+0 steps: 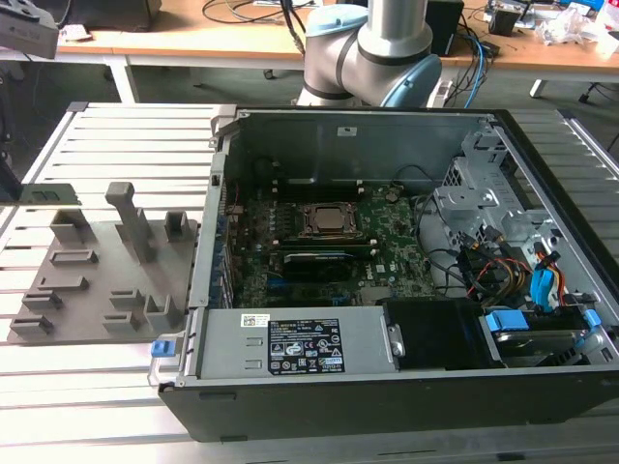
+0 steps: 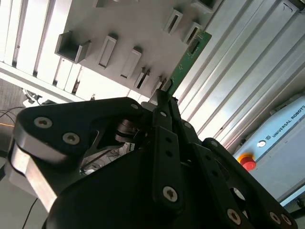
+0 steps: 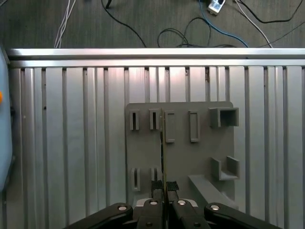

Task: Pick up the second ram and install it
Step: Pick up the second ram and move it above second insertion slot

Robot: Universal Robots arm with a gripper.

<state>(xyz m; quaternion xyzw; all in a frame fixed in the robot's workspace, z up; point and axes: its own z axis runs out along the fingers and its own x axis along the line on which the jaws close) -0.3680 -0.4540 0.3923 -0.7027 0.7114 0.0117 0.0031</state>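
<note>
At the exterior view's left, a grey holder plate [image 1: 97, 280] with slots and a tall post [image 1: 126, 217] lies on the slatted metal surface [image 1: 126, 135]. Just beside it, toward the exterior view's right, stands the open computer case [image 1: 338, 411]. Inside the case are a labelled grey power supply [image 1: 290, 343] along the near wall, the CPU socket [image 1: 332, 220] in the middle of the board, and a black card [image 1: 314, 261] lying across the board just next to the socket. Further right, a tangle of coloured cables [image 1: 493, 266] crowds the drive bay. My arm's base [image 1: 372, 48] rises behind the case. In both wrist views my fingers [image 3: 163, 186] [image 2: 164, 95] are clamped together on one end of the second ram [image 3: 162, 143] [image 2: 188, 55]. It is a thin green stick, and I hold it over the holder plate [image 3: 200, 152] [image 2: 143, 28], away from the case. In the first wrist view it shows edge-on, running between two rows of the plate's slots. In the second wrist view its free end reaches toward the slats [image 2: 238, 62], and a pale box with a red button [image 2: 248, 162] sits beyond them
</note>
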